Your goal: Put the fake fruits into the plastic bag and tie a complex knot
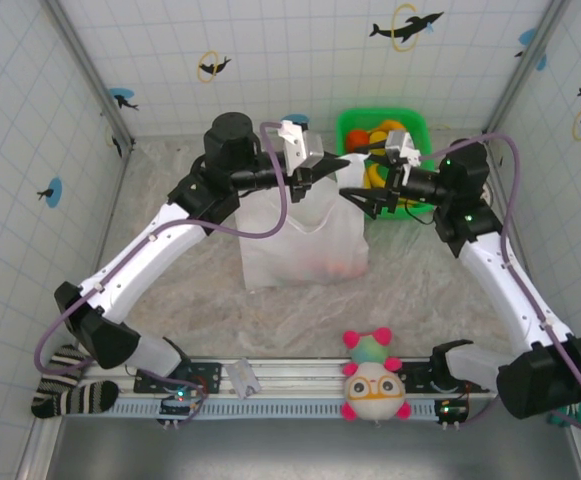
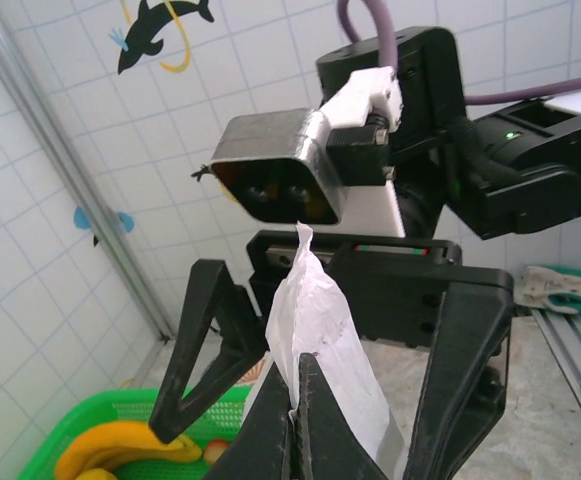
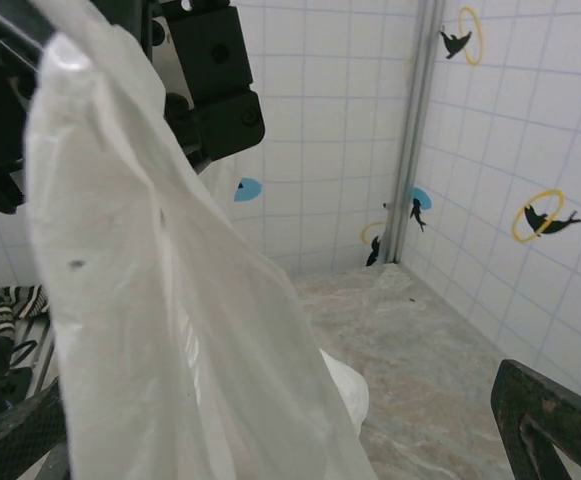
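Holding thin white plastic bag (image 1: 300,240) taut for tying.
Clamping handle (image 2: 315,300) with left gripper (image 2: 293,405); splaying right gripper (image 1: 362,196) wide, empty.

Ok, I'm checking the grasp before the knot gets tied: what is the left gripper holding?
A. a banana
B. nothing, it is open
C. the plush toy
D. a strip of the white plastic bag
D: in the left wrist view the left gripper is shut on a strip of the plastic bag, while the bananas lie in the green basket.
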